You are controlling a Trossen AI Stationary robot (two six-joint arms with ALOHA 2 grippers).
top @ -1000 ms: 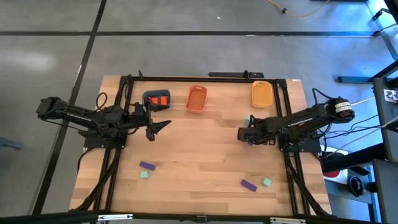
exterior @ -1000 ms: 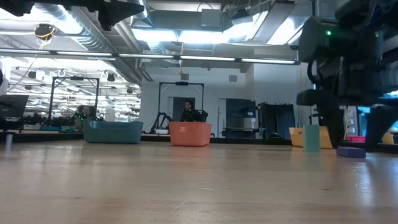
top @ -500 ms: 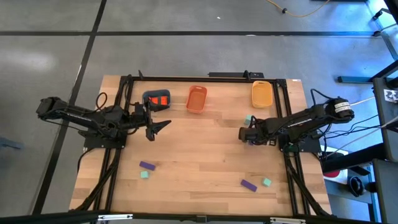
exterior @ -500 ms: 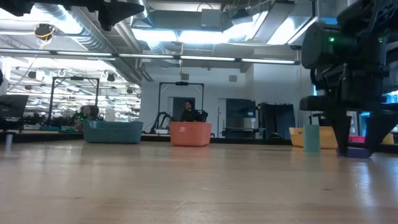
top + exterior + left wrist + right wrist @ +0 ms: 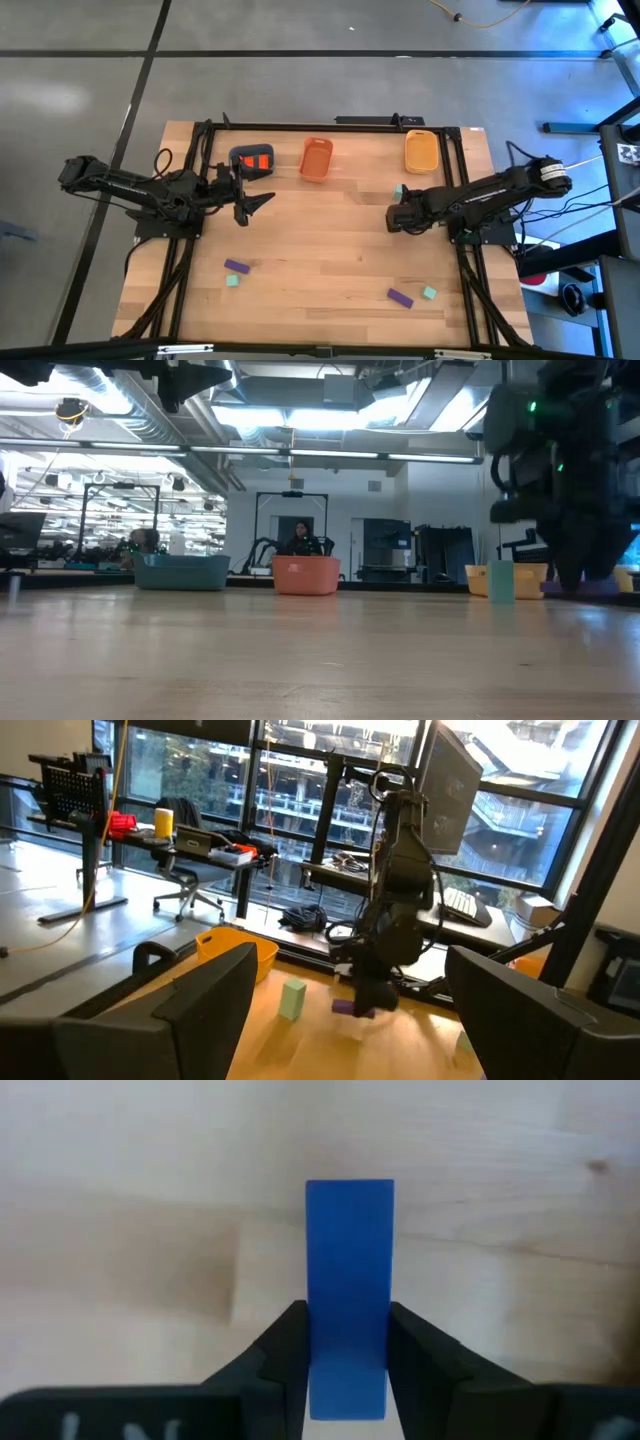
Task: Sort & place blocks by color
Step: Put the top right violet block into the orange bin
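Blocks lie spread over the wooden table point(image 5: 330, 250). The right gripper point(image 5: 346, 1370) is down low, right of the middle in the high view. Its two dark fingers point(image 5: 285, 1355) press on both sides of one oblong brick point(image 5: 348, 1295). This brick sticks out past the fingertips toward the top of the right wrist picture, with bare wood all around it. It looks blue in that picture, but in the left wrist picture the same piece looks purple under the far arm. So the right claw is closed narrow and is holding the brick.

A mint-green cube point(image 5: 399, 190) sits just beside that claw, a little above it in the high view. Near the bottom right are another purple brick point(image 5: 400, 297) and a mint-green cube point(image 5: 429, 293), close together. Near the bottom left are one more purple brick point(image 5: 236, 266) and a mint-green cube point(image 5: 232, 281).

Three trays stand in a row along the top of the table: a blue-grey tray point(image 5: 237, 156) with orange-red bricks point(image 5: 258, 161) inside, an orange tray point(image 5: 316, 160), and a yellow tray point(image 5: 420, 152).

The left gripper point(image 5: 262, 203) waits left of the middle, just below the blue-grey tray. Its claw is spread wide and holds nothing.
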